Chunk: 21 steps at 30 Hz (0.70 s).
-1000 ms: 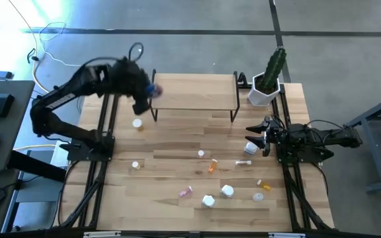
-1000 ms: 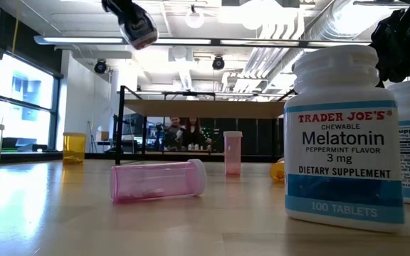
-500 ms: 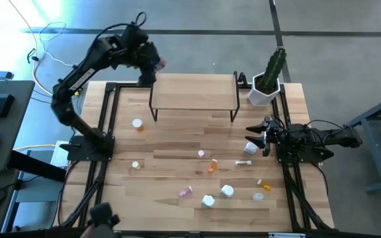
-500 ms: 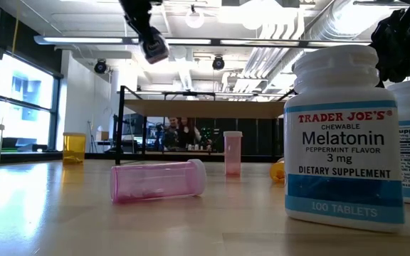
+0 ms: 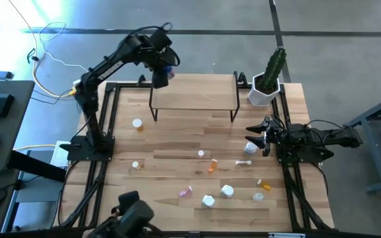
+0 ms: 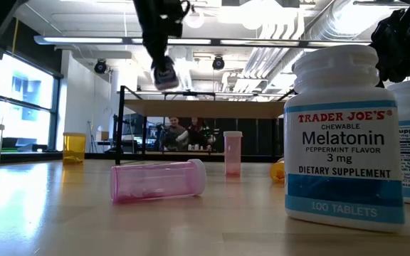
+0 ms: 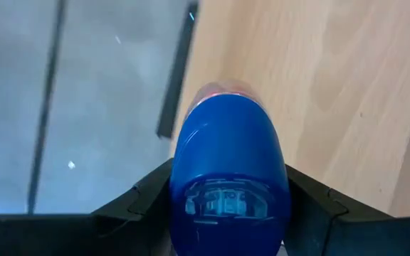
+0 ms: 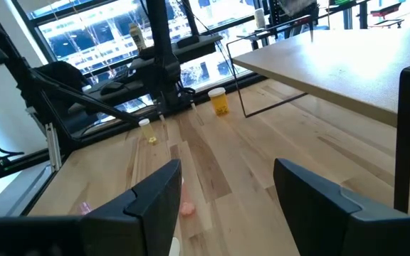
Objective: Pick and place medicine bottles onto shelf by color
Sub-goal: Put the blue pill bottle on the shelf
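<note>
Left gripper [image 5: 162, 74] grips blue-lidded jar [image 7: 229, 178] over shelf [image 5: 197, 99] — bare.

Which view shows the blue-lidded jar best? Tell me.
The left wrist view: the blue-lidded jar fills it, pinched in the left claw over the shelf edge. The high view shows a blue speck; the low view a small shape aloft; the right wrist view misses it.

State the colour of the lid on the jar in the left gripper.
Blue: the jar in the left gripper shows it best in the left wrist view.
</note>
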{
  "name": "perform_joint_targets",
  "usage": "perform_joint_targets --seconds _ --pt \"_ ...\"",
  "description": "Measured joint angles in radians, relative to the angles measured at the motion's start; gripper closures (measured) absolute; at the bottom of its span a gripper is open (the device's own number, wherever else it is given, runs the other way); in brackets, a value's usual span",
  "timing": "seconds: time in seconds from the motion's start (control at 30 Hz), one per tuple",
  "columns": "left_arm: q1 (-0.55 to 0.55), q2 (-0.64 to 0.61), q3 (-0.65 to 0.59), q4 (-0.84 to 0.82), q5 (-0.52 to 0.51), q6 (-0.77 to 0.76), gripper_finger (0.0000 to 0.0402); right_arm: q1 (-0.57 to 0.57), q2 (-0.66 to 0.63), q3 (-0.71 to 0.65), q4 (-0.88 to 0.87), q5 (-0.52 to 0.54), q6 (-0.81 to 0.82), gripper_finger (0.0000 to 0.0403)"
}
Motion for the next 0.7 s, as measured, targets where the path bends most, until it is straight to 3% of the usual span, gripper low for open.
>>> perform_joint_targets --seconds 0.27,0.7 --pt "-0.027 0.07 0.001 -0.057 -0.005 -0.044 0.0222 0.0 0.0 0.0 0.0 0.0 0.0 0.0188" --pt "-0.047 0.085 -0.002 -0.108 -0.024 -0.026 0.0222 0.0 0.0 0.0 0.0 0.0 0.0 0.0188"
